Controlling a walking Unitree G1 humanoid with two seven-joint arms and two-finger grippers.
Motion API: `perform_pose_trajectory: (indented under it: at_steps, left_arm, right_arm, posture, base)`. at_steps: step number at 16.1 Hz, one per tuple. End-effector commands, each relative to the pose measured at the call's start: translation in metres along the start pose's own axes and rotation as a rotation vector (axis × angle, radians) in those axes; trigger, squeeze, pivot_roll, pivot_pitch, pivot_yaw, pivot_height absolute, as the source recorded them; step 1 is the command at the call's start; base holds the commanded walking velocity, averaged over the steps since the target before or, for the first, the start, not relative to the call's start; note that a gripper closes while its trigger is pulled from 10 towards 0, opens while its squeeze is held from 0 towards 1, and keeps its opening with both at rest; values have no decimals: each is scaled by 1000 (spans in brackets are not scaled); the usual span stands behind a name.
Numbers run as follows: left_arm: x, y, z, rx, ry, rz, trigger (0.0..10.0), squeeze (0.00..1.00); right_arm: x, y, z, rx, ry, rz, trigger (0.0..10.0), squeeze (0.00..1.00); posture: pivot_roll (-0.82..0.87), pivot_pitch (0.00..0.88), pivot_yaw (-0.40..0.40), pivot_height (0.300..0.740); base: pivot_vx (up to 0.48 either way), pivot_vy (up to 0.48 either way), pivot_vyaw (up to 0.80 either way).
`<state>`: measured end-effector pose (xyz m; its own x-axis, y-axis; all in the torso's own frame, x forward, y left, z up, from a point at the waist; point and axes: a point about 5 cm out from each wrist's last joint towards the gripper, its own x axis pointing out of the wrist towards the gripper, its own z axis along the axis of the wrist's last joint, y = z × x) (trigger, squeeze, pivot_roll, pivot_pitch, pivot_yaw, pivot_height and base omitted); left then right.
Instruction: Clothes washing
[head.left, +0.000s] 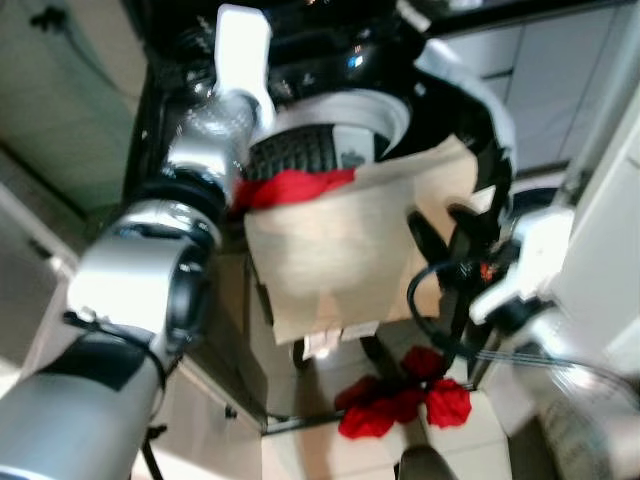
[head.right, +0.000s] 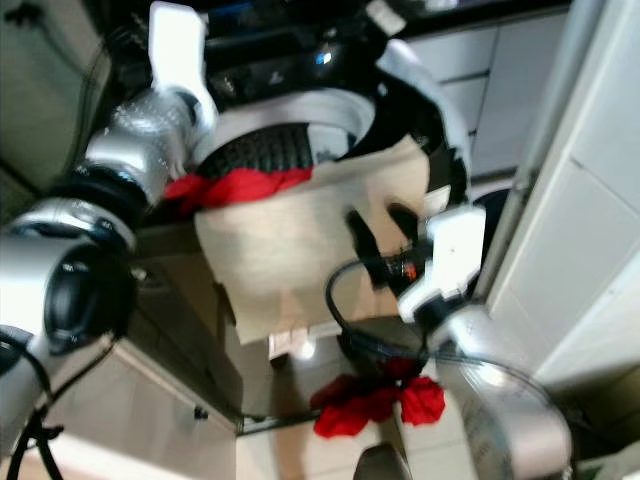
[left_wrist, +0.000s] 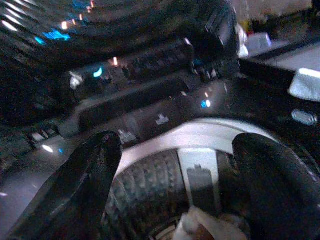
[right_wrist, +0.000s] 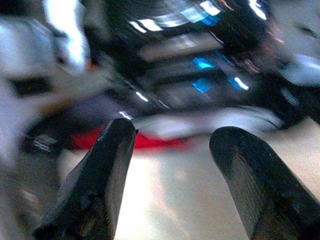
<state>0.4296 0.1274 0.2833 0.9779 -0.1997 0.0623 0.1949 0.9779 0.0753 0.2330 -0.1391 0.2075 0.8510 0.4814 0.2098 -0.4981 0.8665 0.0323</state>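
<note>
Beige cloth beneath right gripper

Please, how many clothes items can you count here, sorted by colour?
Red: 2, one garment at the washer opening, one garment on the floor.
Beige: 1, a cloth hanging from the opening.
Total: 3

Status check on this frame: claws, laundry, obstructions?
Left claw open over washer drum. Right claw open above beige cloth on the rim. Red garment half in; another red garment on floor.
</note>
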Motion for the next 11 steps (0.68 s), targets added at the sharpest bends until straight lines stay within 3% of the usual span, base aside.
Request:
perform_pose_trajectory:
  at_steps: [1,4,7,8,11]
  left_arm:
    - [-1,7,13,14,-39,-30,10000,0]
    - [-12,-2,-11,40,-7,-216,10000,0]
    - [-56,-27,-46,44,-128,-272,10000,0]
    - [-61,-31,-48,39,-143,-273,10000,0]
    - [-96,-48,-49,23,-190,-270,10000,0]
  right_arm:
    - [3,11,9,36,-17,100,10000,259]
    - [24,6,-2,21,4,124,10000,251]
    - [62,-1,-42,-19,105,65,10000,259]
    - [64,0,-45,-23,117,73,10000,259]
    - [64,17,-48,31,165,168,10000,263]
  posture:
    - [-390,0,181,740]
    - [-305,0,144,740]
    - [-148,0,28,740]
    - [-137,0,19,740]
    - [-51,0,-50,740]
  base:
    - [0,0,0]
    - [0,0,0]
    - [0,0,0]
    - [0,0,0]
    - [0,0,0]
